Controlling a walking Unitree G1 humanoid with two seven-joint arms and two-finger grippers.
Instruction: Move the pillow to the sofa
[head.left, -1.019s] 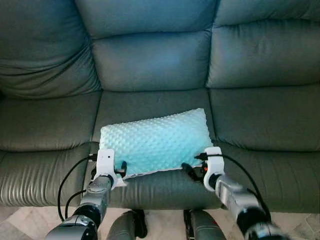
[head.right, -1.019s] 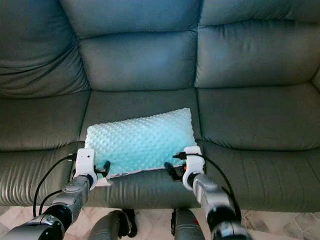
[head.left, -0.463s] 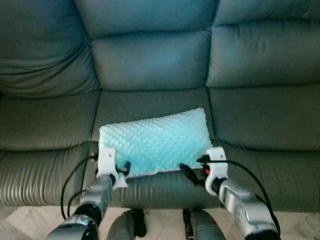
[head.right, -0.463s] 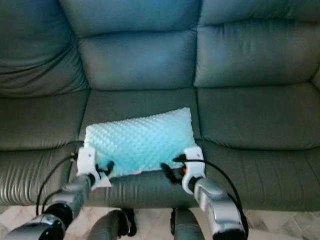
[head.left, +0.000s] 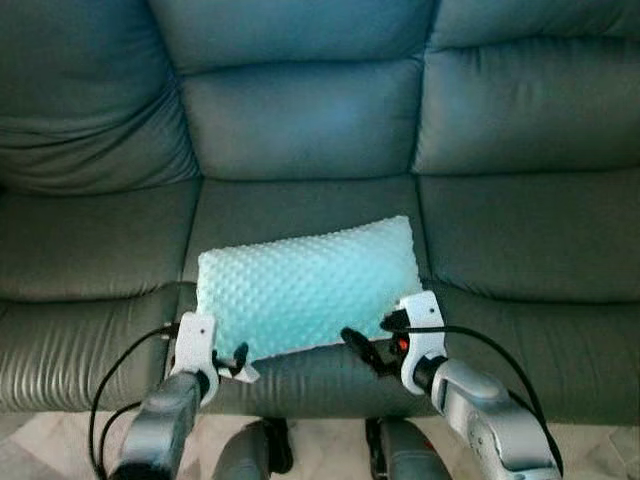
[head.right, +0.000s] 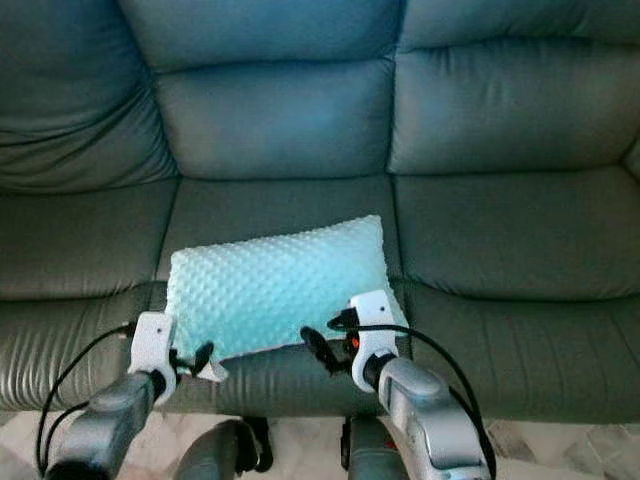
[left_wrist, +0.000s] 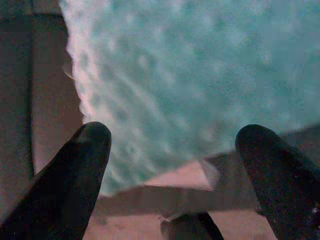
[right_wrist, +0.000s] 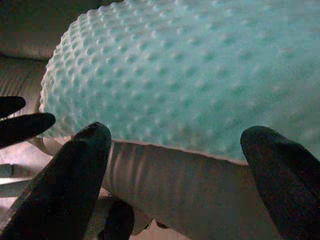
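The job looks all but done — the pillow already lies flat on the sofa, on the middle seat cushion, with nothing holding it. What seems left is only to draw the arms clear.

Nearest, the left gripper sits just off the pillow's front left corner, fingers spread wide with the corner showing between them, not pinched. The right gripper is at the front right edge, its fingers also wide apart, the pillow's long edge just beyond their tips and, as far as I can judge, untouched.

Further back, the pillow stretches across the seat, short of the backrest.
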